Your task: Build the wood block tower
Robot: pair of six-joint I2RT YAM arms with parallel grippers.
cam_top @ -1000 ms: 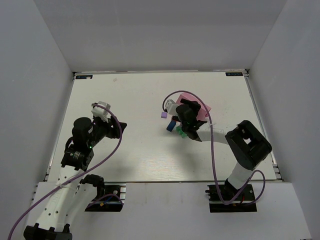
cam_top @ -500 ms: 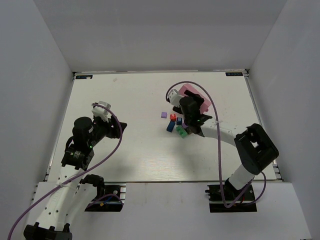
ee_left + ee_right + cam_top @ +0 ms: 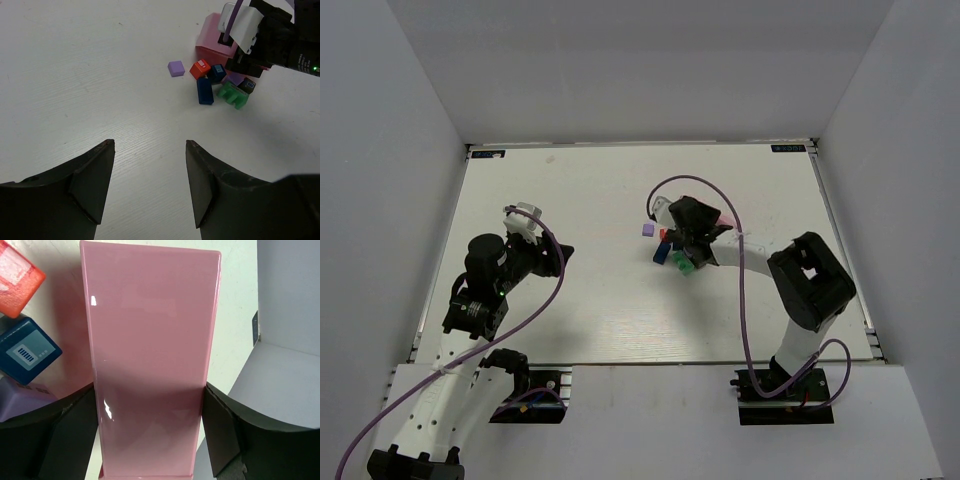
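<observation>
Right of centre in the overhead frame, our right pincer [image 3: 150, 436] appears to clamp the pink tray [image 3: 150, 330] just beside the unstacked wood blocks [image 3: 663, 254] on the counter [image 3: 590, 195]; a careless swing could scatter them. Our left pincer [image 3: 149, 146] hangs open, empty, at left.

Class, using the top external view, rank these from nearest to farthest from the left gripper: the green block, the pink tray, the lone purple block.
Measured from the left gripper:
1. The lone purple block, at the left edge of the cluster.
2. The green block, on the cluster's near side.
3. The pink tray, to the right beyond the cluster.
</observation>
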